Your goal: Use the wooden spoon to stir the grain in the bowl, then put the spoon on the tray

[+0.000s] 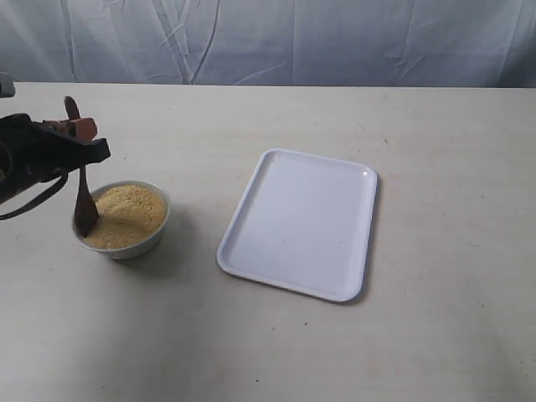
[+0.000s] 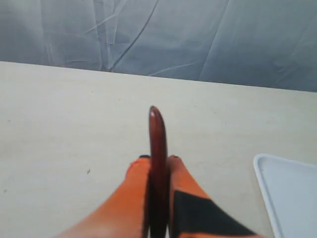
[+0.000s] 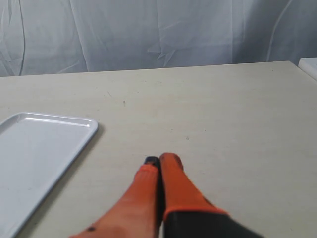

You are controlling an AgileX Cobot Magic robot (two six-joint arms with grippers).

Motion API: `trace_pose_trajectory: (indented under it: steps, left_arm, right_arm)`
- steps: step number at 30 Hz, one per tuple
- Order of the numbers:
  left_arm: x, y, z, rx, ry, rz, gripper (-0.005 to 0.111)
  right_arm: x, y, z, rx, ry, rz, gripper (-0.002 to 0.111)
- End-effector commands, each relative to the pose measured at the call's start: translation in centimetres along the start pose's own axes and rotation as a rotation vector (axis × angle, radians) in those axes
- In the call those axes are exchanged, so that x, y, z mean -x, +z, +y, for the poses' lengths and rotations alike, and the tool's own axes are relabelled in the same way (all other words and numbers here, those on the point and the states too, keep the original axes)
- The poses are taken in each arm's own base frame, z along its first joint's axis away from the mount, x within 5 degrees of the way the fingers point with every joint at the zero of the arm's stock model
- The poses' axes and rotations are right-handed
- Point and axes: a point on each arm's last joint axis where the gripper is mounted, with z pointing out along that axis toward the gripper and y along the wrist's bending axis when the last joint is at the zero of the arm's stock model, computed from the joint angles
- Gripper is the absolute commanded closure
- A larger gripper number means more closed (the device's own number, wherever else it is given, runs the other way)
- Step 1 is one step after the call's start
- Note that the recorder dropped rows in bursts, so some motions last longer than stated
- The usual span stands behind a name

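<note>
The small white bowl (image 1: pixel 124 219) sits at the left of the table, filled with a mound of yellow-tan grain (image 1: pixel 127 214). The dark wooden spoon (image 1: pixel 83 197) stands nearly upright with its oval end in the grain at the bowl's left side. My left gripper (image 1: pixel 77 132) is shut on the spoon's handle above the bowl; in the left wrist view the handle (image 2: pixel 157 148) sticks out between the orange fingers (image 2: pixel 136 186). The flat white tray (image 1: pixel 301 219) lies to the right of the bowl. My right gripper (image 3: pixel 159 161) is shut with nothing in it, over bare table beside the tray (image 3: pixel 39 158).
A pale wrinkled cloth (image 1: pixel 276 38) hangs behind the table's far edge. Bare tabletop (image 1: pixel 452 251) stretches right of the tray. A corner of the tray (image 2: pixel 290 193) shows in the left wrist view.
</note>
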Motion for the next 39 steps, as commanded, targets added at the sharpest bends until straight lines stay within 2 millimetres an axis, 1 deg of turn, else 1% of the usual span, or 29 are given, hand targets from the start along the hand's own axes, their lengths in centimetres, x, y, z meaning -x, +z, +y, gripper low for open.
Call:
trace_pose_trajectory:
  steps: [1,4,6,9,10,11,12,14,16,19,21,24,25,28,34,37,39]
  left_arm:
    - [-0.7,0.7,0.0,-0.033,-0.103,-0.017,0.107]
    - [-0.8,0.8,-0.1,-0.058,-0.203,-0.021,0.107]
    - [-0.3,0.6,-0.4,-0.08,-0.231,-0.058,0.107]
    - [0.8,0.2,-0.7,-0.101,-0.224,-0.103,0.107]
    - [1.3,-0.1,-0.8,-0.098,-0.197,-0.118,0.107]
    - [1.4,-0.2,-0.8,-0.087,-0.176,-0.117,0.107]
    - [1.5,-0.4,-0.6,-0.045,-0.106,-0.118,0.107]
    - [1.3,-0.3,-0.1,0.01,-0.015,-0.107,0.107]
    - [0.6,0.2,0.3,0.031,0.017,-0.08,0.107]
    - [-1.0,1.2,0.5,-0.007,0.002,-0.04,0.107]
    - [-1.6,1.4,0.4,-0.03,-0.038,-0.007,0.107]
    - [-1.1,1.3,0.1,-0.057,-0.159,-0.045,0.107]
    - [-0.5,1.1,-0.1,-0.074,-0.173,-0.078,0.107]
    - [0.3,0.6,-0.3,-0.068,-0.175,-0.101,0.107]
    - [1.3,0.1,0.2,0.005,-0.119,-0.16,0.107]
    - [1.2,0.5,0.3,0.01,-0.062,-0.16,0.107]
    - [0.7,1.0,0.5,0.014,-0.03,-0.142,0.107]
  right_arm:
    - [0.1,0.0,0.0,-0.006,-0.004,-0.016,0.108]
    - [0.1,0.0,0.0,-0.006,-0.004,-0.016,0.108]
    - [0.1,0.0,0.0,-0.006,-0.004,-0.016,0.108]
    - [0.1,0.0,0.0,-0.006,-0.004,-0.016,0.108]
    - [0.1,0.0,0.0,-0.006,-0.004,-0.016,0.108]
    - [0.1,0.0,0.0,-0.006,-0.004,-0.016,0.108]
    - [0.1,0.0,0.0,-0.006,-0.004,-0.016,0.108]
    - [0.1,0.0,0.0,-0.006,-0.004,-0.016,0.108]
    - [0.1,0.0,0.0,-0.006,-0.004,-0.016,0.108]
    - [0.1,0.0,0.0,-0.006,-0.004,-0.016,0.108]
    - [0.1,0.0,0.0,-0.006,-0.004,-0.016,0.108]
    - [0.1,0.0,0.0,-0.006,-0.004,-0.016,0.108]
    - [0.1,0.0,0.0,-0.006,-0.004,-0.016,0.108]
    - [0.1,0.0,0.0,-0.006,-0.004,-0.016,0.108]
    - [0.1,0.0,0.0,-0.006,-0.004,-0.016,0.108]
    - [0.1,0.0,0.0,-0.006,-0.004,-0.016,0.108]
    - [0.1,0.0,0.0,-0.006,-0.004,-0.016,0.108]
